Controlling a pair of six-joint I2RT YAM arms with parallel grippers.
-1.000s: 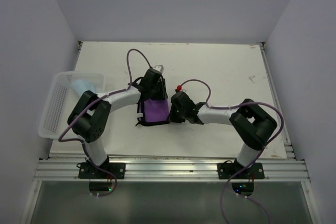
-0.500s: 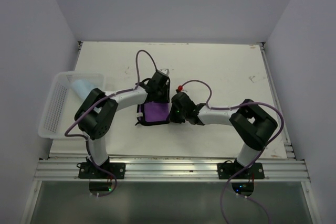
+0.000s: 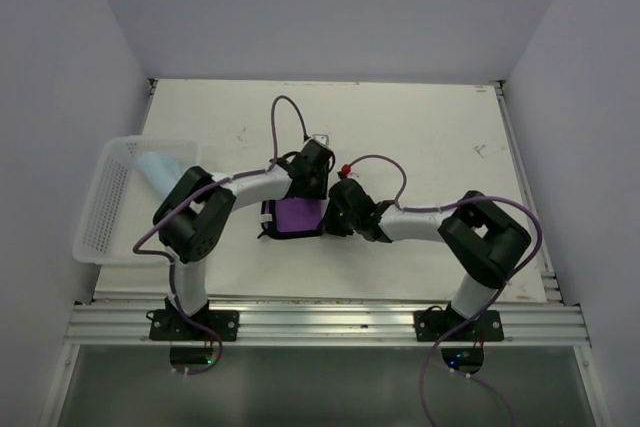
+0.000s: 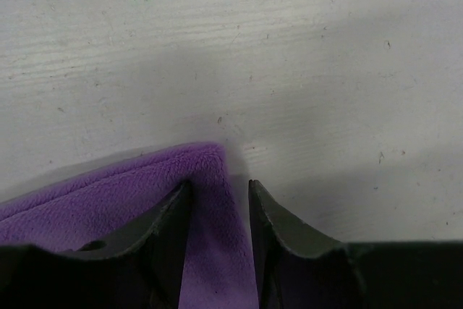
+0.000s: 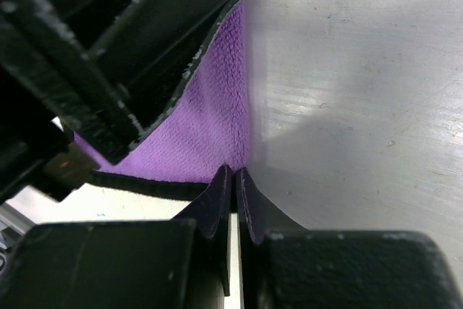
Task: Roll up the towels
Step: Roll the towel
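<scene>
As purple towel point(image 3: 297, 217) lies flat mid-frame, left hand point(image 4: 220, 187) gapes over its corner, right hand point(image 5: 233, 173) closed; blue towel point(image 3: 155, 165) in basket point(image 3: 98, 217)

White arms point(image 3: 250, 185) — black joints point(image 3: 195, 227), purple cables point(image 3: 287, 99)

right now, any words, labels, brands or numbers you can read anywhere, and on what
None: no text can be read in any view.
The purple towel shows plain fabric, no print.
The blue towel and the white basket show no label.
The table has only scuffs and specks, no writing.
</scene>
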